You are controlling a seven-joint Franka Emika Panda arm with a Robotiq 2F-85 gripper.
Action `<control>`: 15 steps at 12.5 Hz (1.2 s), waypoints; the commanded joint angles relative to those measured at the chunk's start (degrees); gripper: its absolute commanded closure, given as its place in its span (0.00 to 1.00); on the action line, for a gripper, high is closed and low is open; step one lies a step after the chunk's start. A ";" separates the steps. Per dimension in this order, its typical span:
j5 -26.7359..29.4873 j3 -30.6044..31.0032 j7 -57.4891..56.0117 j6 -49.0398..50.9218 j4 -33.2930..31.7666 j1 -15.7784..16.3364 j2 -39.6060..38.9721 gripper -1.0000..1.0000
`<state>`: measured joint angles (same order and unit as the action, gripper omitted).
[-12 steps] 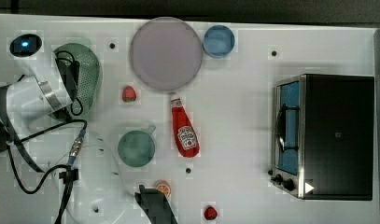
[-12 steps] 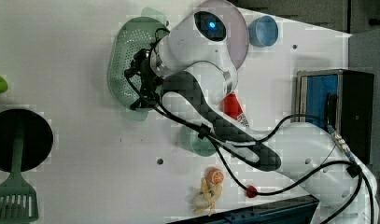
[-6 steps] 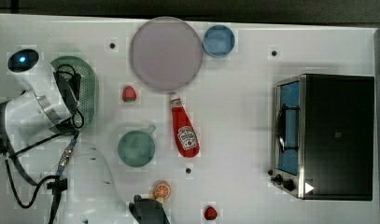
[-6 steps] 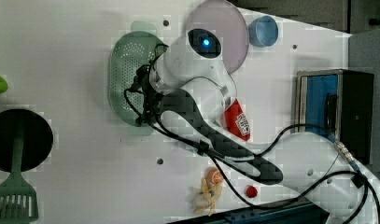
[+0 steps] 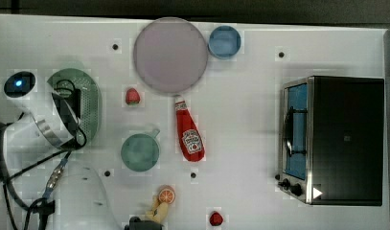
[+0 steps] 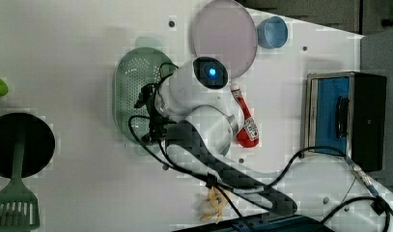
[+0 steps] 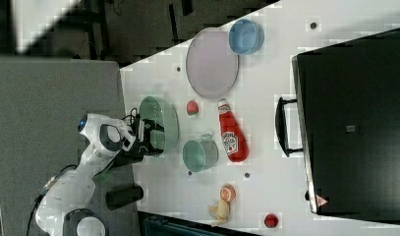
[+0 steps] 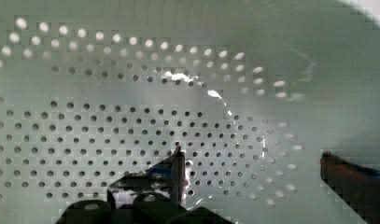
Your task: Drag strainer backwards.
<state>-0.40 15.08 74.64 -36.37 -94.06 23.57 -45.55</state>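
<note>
- Two fingers [image 8: 171, 175] of the gripper [image 8: 253, 179] stand spread wide inside the strainer [image 5: 89, 103], holding nothing.
- The strainer sits near the top view's left edge, just beside the strawberry [image 5: 132, 96] and above the mug [image 5: 140, 152].
- To drag well, I would press one finger against the inner wall and pull steadily, low in the bowl.
- Whether a fingertip touches the perforated floor is hard to tell; it looks close.
- Risk, I judge: the light bowl tipping or sliding off the finger.
</note>
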 commanded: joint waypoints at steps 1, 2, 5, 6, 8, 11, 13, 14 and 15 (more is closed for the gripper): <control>1.77 0.79 2.19 -0.73 -2.55 1.72 2.98 0.00; 2.68 0.84 2.18 -0.77 -3.68 1.98 3.81 0.00; 3.45 0.85 2.17 -1.00 -6.97 2.75 6.02 0.00; 3.47 0.88 2.19 -1.01 -7.95 3.04 6.62 0.00; 4.05 0.91 2.26 -1.05 -10.01 3.85 7.89 0.00; 6.09 0.93 2.26 -1.82 -13.50 5.21 10.07 0.00; 6.50 0.92 2.24 -3.43 -15.57 6.39 11.43 0.00; 6.83 0.94 2.28 -3.88 -16.50 6.94 11.96 0.00; 6.94 0.94 2.26 -4.45 -17.39 7.44 12.35 0.00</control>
<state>6.50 16.07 74.64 -39.78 -110.73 29.35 -35.45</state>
